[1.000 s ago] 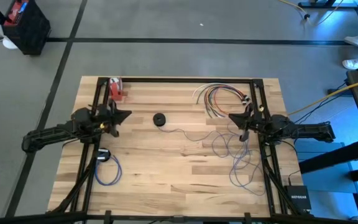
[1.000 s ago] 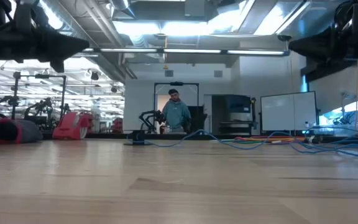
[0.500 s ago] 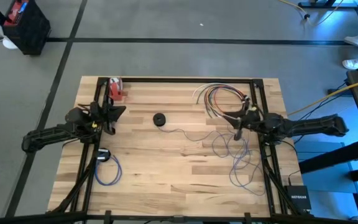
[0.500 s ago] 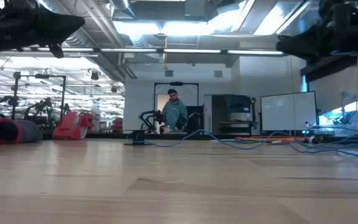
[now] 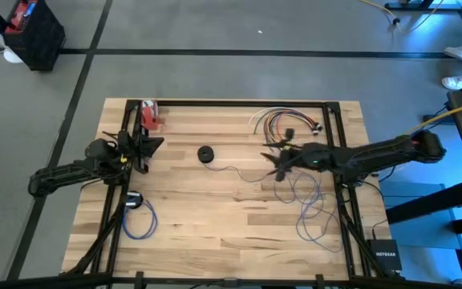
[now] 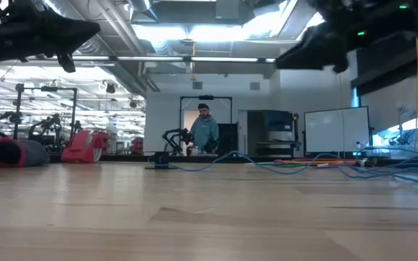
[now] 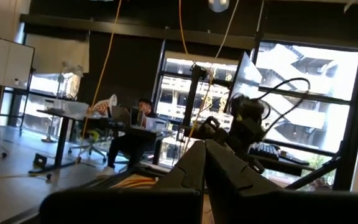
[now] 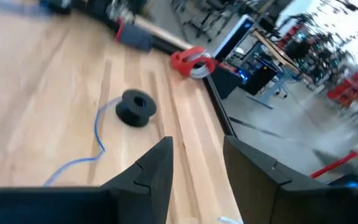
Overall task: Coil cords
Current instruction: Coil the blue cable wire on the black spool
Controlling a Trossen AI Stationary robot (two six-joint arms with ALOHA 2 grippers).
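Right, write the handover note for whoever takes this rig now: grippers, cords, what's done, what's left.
Left gripper: shut, holding nothing visible, raised over the table's left side near the red tape dispenser.
Right gripper: open, empty, stretched out over the table's middle, pointing at the black disc.
Cords: a loose blue cord sprawls on the right; the red, orange and white bundle lies at the far right; a small blue coil sits near left.
Done: that blue coil looks finished.
Left: the loose blue cord, the disc's thin cord and the bundle.
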